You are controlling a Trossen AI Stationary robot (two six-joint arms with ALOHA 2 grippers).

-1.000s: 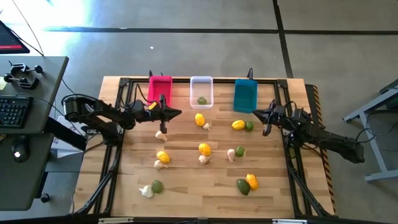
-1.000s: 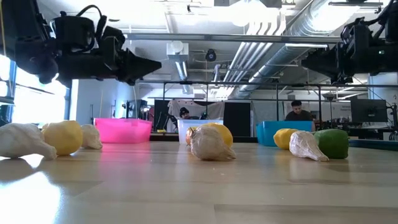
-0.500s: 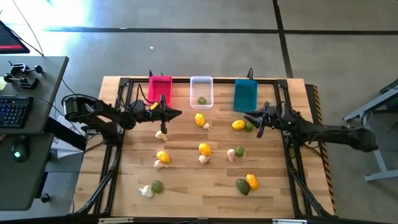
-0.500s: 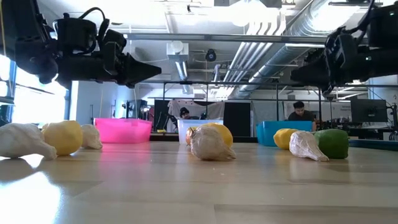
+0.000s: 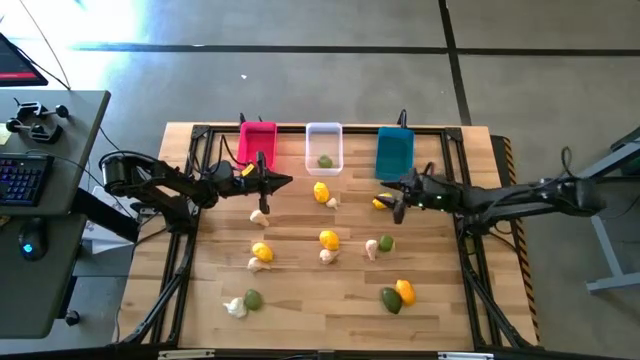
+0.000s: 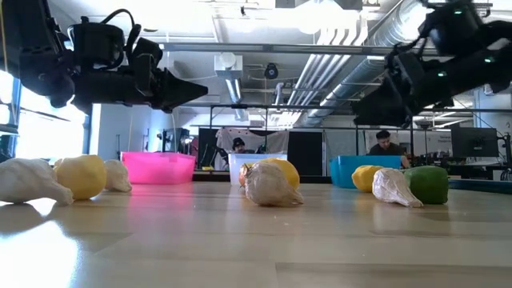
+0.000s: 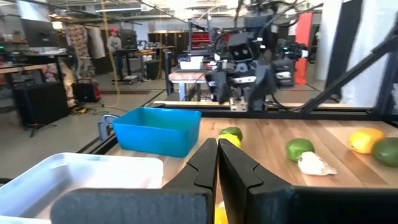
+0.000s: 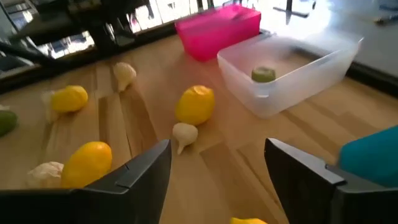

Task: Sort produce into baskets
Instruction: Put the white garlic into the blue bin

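Observation:
Three baskets stand in a row at the far edge: pink (image 5: 257, 142), white (image 5: 324, 140) with one lime (image 5: 325, 161) inside, and teal (image 5: 394, 152). Lemons, limes and garlic pieces lie scattered over the table. My right gripper (image 5: 398, 200) hangs open above a lemon (image 5: 381, 201) in front of the teal basket, well clear of the table in the low view (image 6: 376, 104); nothing is between its fingers (image 8: 217, 180). My left gripper (image 5: 285, 182) hovers shut and empty in front of the pink basket, above the table (image 6: 192, 84).
Loose pieces: a lemon (image 5: 321, 192) and garlic (image 5: 332, 202) before the white basket, garlic (image 5: 259, 216), lemon (image 5: 262, 251), lemon (image 5: 328, 239), lime (image 5: 386, 242), lemon (image 5: 405, 291), lime (image 5: 253, 298). A black frame rails the table's sides. A desk stands off to the left.
My right gripper has travelled toward the table's left edge, from beside the right rail to above the lemon in front of the teal basket, and its fingers have opened. The left arm and all the produce have stayed where they were.

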